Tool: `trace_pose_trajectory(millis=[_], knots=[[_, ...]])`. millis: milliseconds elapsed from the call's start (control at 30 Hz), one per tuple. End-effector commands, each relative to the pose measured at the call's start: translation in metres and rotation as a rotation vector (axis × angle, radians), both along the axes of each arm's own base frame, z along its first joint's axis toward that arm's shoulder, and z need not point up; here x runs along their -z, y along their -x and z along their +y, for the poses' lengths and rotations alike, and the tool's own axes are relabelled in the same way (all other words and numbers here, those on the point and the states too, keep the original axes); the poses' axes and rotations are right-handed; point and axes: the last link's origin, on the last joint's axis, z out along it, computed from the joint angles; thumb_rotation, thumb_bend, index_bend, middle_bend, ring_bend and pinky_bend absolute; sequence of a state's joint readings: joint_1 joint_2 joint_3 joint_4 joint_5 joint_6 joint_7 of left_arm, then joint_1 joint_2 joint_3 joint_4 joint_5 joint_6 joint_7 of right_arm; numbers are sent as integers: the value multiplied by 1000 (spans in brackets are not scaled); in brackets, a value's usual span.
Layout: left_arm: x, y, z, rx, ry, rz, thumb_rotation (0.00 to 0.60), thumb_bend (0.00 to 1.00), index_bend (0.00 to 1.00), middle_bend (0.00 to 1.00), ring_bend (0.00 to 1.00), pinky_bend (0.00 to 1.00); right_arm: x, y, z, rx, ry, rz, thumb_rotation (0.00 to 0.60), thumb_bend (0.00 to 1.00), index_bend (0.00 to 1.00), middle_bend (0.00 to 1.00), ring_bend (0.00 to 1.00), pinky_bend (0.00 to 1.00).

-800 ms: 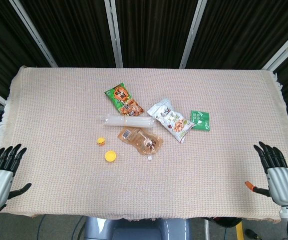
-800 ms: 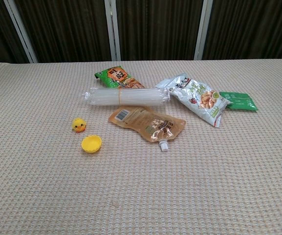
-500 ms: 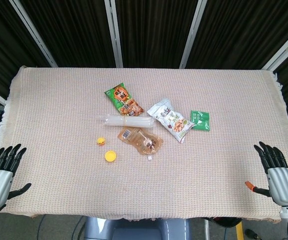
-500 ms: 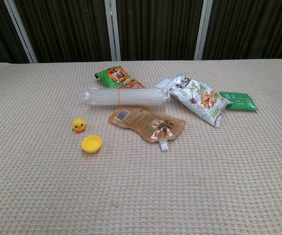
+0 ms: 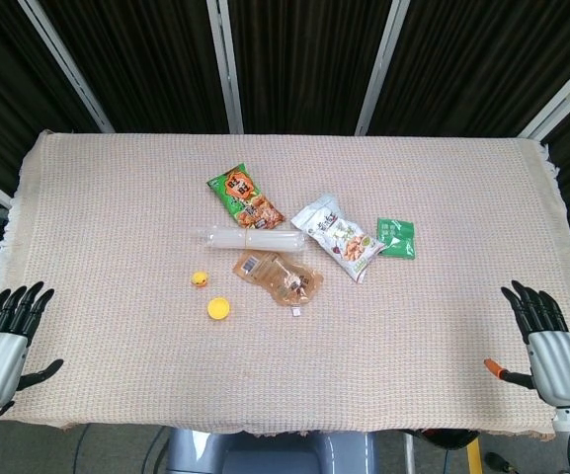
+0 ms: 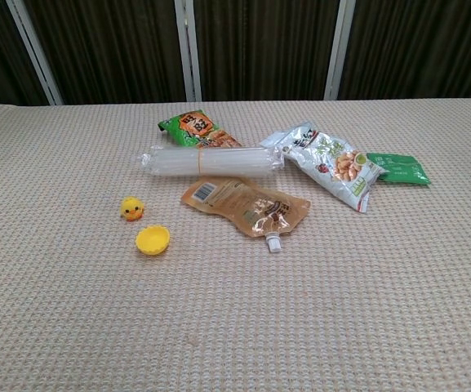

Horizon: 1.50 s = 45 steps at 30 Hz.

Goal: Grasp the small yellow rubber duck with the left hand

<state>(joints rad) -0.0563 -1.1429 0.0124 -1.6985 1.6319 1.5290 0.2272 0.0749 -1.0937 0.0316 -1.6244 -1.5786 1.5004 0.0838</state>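
The small yellow rubber duck (image 5: 200,279) (image 6: 132,209) sits on the woven beige tablecloth (image 5: 117,217), left of centre. My left hand (image 5: 0,341) hovers at the table's near left corner, far from the duck, fingers spread and holding nothing. At the near right corner my right hand (image 5: 547,341) is likewise spread and empty. Neither hand shows in the chest view.
A yellow cap (image 5: 218,308) (image 6: 152,240) lies just in front of the duck. Behind it are a clear tube (image 5: 246,238), a brown spouted pouch (image 5: 278,276), an orange-green snack bag (image 5: 244,197), a white nut bag (image 5: 337,237) and a green packet (image 5: 397,237).
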Motion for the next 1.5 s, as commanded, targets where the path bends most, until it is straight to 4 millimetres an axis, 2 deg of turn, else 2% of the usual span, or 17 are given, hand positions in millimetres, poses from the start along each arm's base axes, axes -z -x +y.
trace_pose_trajectory(millis=[33,133,233,267,333,467,600,700,967,1067,1133,1500], knots=[[1,-6,10,16,-10,6,600,23,0,0,0,0,0,0,0,2,-3,-4,600,11,34,0,0,0],[2,-14,28,42,-26,44,600,26,0,48,32,26,0,-1,0,1,-6,-8,600,10,35,0,0,0],[7,-22,49,20,-16,79,600,40,8,300,274,277,1,0,-1,4,-9,-7,600,10,36,0,0,0],[11,-26,60,3,-3,79,600,44,18,359,329,327,1,-1,-2,6,-11,-10,600,11,37,0,0,0],[17,-34,75,-34,29,77,600,54,68,505,455,419,1,0,-2,11,-15,-11,600,11,37,0,0,0],[33,-52,104,-57,80,99,600,75,171,691,611,539,2,0,-4,18,-22,-18,600,11,39,0,0,0],[50,-67,126,-53,106,119,600,92,331,892,788,696,3,1,-7,30,-32,-24,600,11,40,0,0,0],[68,-77,143,-46,136,141,600,103,394,978,859,752,4,2,-9,37,-41,-31,600,11,41,0,0,0],[109,-91,169,-86,207,170,600,109,409,1000,885,770,2,1,-9,38,-40,-46,600,11,42,0,0,0],[123,-98,176,-107,227,175,600,145,392,1000,884,770,1,1,-9,38,-40,-49,600,11,42,0,0,0],[129,-103,179,-110,233,179,600,183,381,1000,884,770,1,1,-9,41,-41,-52,600,11,42,0,0,0],[162,-127,196,-126,271,194,600,186,366,1000,884,770,0,1,-10,48,-41,-78,600,11,42,0,0,0]])
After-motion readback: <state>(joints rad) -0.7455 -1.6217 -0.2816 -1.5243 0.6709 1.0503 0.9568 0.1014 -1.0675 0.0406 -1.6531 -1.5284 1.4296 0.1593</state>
